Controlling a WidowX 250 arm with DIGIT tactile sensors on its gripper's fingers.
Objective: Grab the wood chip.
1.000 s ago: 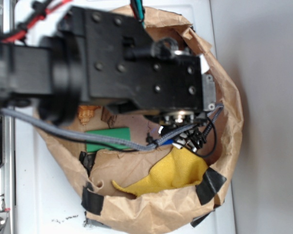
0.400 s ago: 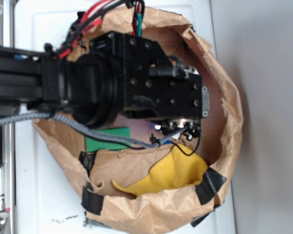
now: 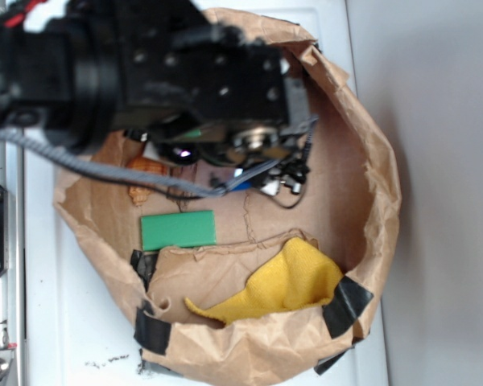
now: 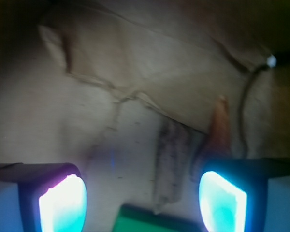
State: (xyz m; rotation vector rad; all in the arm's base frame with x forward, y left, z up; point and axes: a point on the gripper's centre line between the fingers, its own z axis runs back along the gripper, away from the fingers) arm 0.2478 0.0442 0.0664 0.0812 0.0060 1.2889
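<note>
Wrist view shows the tool (image 4: 142, 195) spread wide, empty, above the wood chip (image 4: 171, 162), which lies flat on brown paper (image 4: 135, 63) between the pads, beside the shell (image 4: 220, 128) at right.

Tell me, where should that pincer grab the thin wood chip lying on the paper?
Probably across the wood chip's narrow middle, coming straight down: it lies flat and long between the open pincer's fingers, with the shell close on one side and the green block at its end.

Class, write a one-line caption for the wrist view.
Open gripper above the wood chip, green block below.
</note>
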